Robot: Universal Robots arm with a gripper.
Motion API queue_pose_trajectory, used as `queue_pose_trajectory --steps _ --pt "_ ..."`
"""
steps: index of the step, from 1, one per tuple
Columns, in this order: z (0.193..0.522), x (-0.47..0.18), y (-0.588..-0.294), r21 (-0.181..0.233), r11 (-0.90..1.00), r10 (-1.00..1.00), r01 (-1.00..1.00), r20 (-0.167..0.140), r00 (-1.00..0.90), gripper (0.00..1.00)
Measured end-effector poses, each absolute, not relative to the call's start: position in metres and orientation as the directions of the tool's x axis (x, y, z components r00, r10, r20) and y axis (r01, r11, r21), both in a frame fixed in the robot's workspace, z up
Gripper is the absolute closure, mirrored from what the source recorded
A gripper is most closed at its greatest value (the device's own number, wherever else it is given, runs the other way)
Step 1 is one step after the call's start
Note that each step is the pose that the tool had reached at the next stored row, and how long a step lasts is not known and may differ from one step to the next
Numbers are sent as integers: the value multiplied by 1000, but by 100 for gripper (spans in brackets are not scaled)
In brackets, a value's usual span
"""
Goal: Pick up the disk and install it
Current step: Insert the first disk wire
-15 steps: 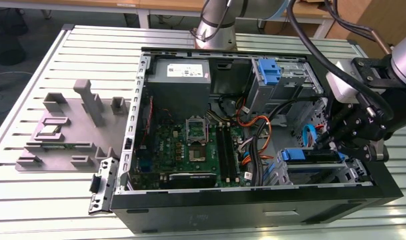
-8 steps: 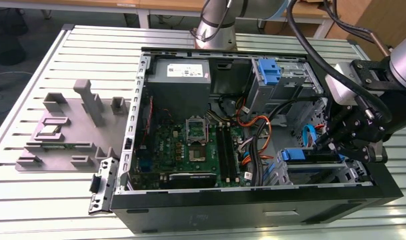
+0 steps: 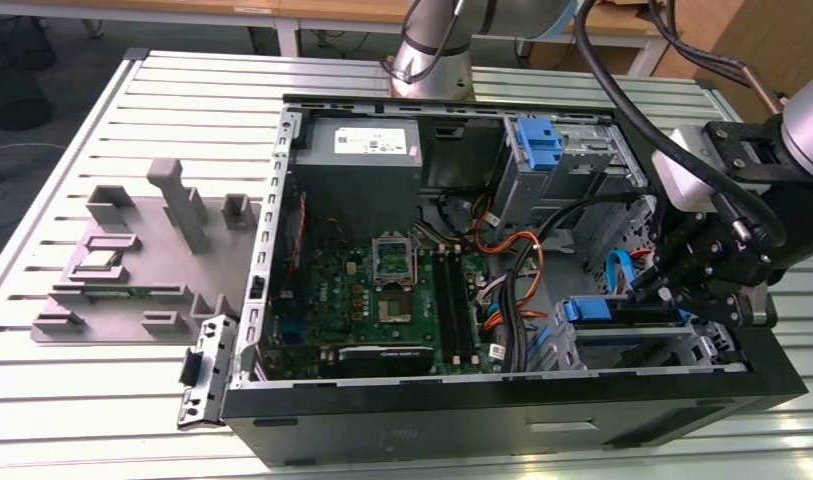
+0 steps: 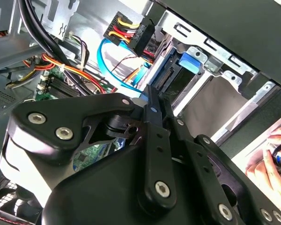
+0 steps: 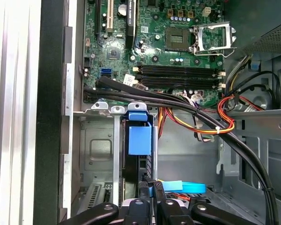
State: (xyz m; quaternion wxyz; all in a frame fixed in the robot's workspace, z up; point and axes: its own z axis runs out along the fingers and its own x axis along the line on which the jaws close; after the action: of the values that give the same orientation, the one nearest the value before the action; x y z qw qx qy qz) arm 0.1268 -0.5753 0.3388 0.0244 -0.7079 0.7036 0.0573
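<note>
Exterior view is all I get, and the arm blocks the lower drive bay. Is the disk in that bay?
Observer: Yes. In the first wrist view the disk stands on edge in the metal cage, with the gripper at its end.
Operator: Anything crossing it?
Observer: Black cables pass just beyond its blue tab, over the cage's edge.
Operator: Anyone nearby?
Observer: The second wrist view shows a person's hand outside the case.

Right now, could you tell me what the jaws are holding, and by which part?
The gripper has its jaws shut on the disk, pinching the thin rear edge, opposite its blue tab, as it sits in the drive bay.
</note>
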Motion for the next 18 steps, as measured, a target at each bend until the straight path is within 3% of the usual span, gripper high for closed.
queue_pose_trajectory --steps 18 --pt "335 127 -576 46 -9 -993 -999 -115 3 84"
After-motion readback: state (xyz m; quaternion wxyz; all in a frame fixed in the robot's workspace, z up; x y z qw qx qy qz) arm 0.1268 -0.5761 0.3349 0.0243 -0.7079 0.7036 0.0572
